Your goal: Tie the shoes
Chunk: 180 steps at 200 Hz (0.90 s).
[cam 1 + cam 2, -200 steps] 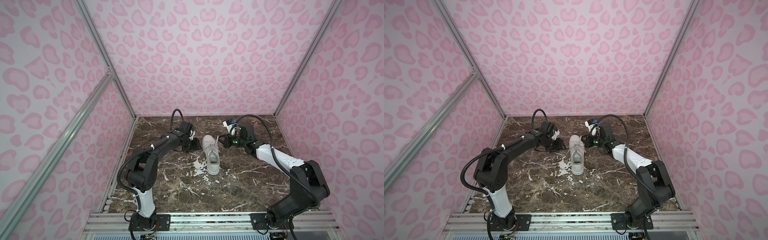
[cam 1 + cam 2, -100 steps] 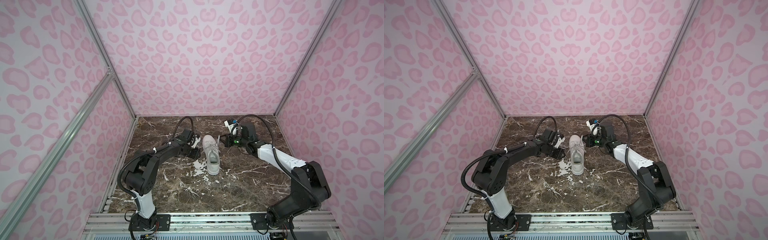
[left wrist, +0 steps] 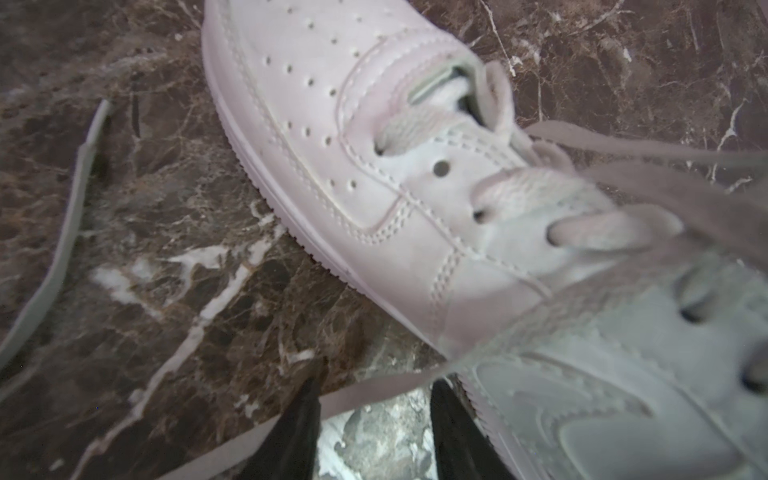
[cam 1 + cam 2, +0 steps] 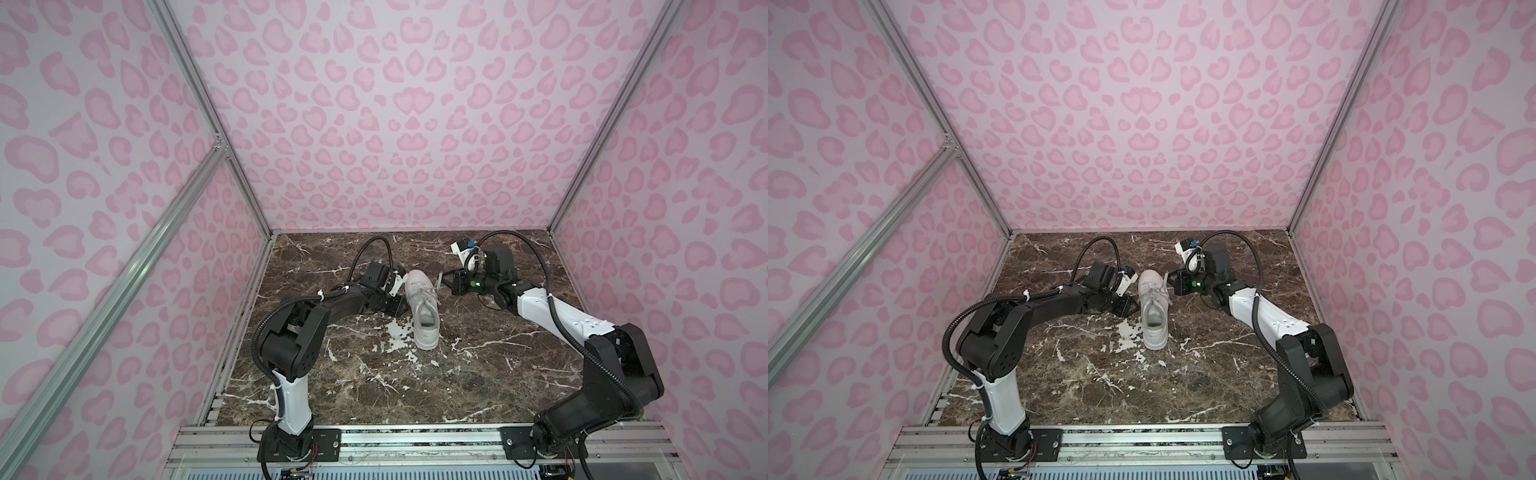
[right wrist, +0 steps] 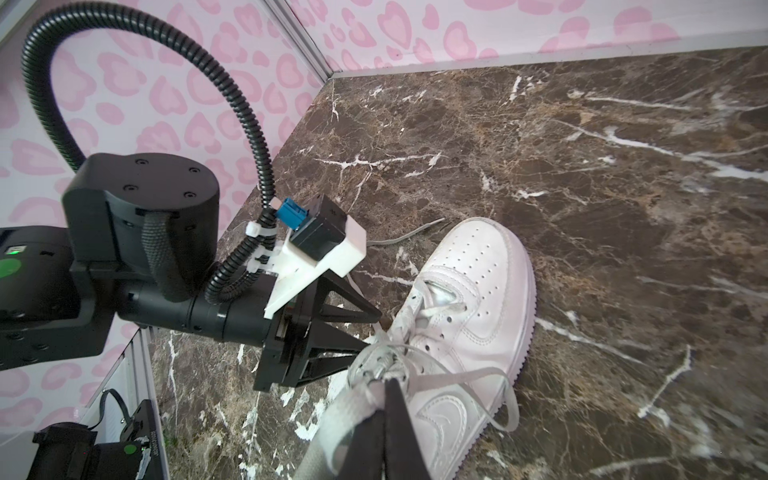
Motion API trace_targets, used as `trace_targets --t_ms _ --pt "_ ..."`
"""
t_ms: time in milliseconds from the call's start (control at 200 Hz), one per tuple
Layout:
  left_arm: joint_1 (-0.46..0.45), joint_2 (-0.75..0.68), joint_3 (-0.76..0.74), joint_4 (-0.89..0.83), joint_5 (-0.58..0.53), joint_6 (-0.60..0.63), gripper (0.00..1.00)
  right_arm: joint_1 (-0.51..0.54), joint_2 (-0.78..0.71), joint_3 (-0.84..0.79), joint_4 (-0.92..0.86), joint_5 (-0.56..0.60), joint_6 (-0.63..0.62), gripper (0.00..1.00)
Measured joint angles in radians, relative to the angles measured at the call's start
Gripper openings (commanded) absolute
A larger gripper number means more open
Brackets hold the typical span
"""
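Worktop [image 4: 478, 374]: one white sneaker [image 4: 422, 309] sits slightly toward 12 o'clock of centre, upright on its sole, toe at 12, heel at 6. Your left pincer [image 3: 374, 399] is low at the sneaker's 9 o'clock, just beside the sole. Its jaws are part open and straddle the left lace [image 3: 407, 380], which crosses the gap. As far as the wrist view shows, it isn't clamped. Your right pincer [image 5: 388, 386] is at roughly 2 o'clock of the sneaker, jaws fully closed on the right lace [image 5: 349, 407], which hangs slack from the sneaker. Progress call: early, under halfway. Done: eyelets laced, both laces free, one secured. The laces bunch and cross above the tongue in the right wrist view, but I can't tell if that's a cinched first knot or just overlap. A thin slack loop [image 5: 509, 399] hangs over the sneaker's 3 o'clock side, and there's no finished bow anywhere. A loose tail [image 3: 70, 208] lies flat on the worktop at about 10 o'clock of the toe. Left to do, by my read: clamp the left lace, pull the first cross tight, form loops, tie, cinch.
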Motion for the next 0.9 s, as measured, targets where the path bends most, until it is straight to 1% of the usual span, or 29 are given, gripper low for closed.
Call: trace_targets --t_ms 80,95,290,345,395,630,790,900 --pt "0.000 0.005 0.000 0.013 0.006 0.018 0.37 0.000 0.000 0.000 0.000 -0.009 0.001 0.03" --pt "0.000 0.007 0.000 0.016 0.008 0.021 0.33 0.000 0.000 0.000 -0.001 -0.009 0.001 0.03" --pt "0.000 0.029 0.005 0.023 0.023 0.047 0.14 0.000 -0.002 0.000 -0.013 -0.017 0.004 0.03" --pt "0.000 0.029 0.009 0.020 0.019 0.051 0.08 -0.001 -0.005 0.000 -0.014 -0.017 0.014 0.03" --pt "0.000 0.029 0.017 0.016 0.003 0.051 0.04 -0.002 -0.011 0.000 -0.014 -0.016 0.018 0.03" --pt "-0.001 -0.019 0.031 -0.029 -0.074 0.051 0.03 -0.016 -0.053 -0.032 0.016 0.006 0.050 0.03" --pt "-0.001 -0.045 0.079 -0.118 -0.130 0.051 0.04 -0.032 -0.105 -0.069 0.029 0.047 0.083 0.04" --pt "-0.001 -0.076 0.107 -0.186 -0.169 0.051 0.03 -0.066 -0.166 -0.104 0.034 0.093 0.105 0.03"
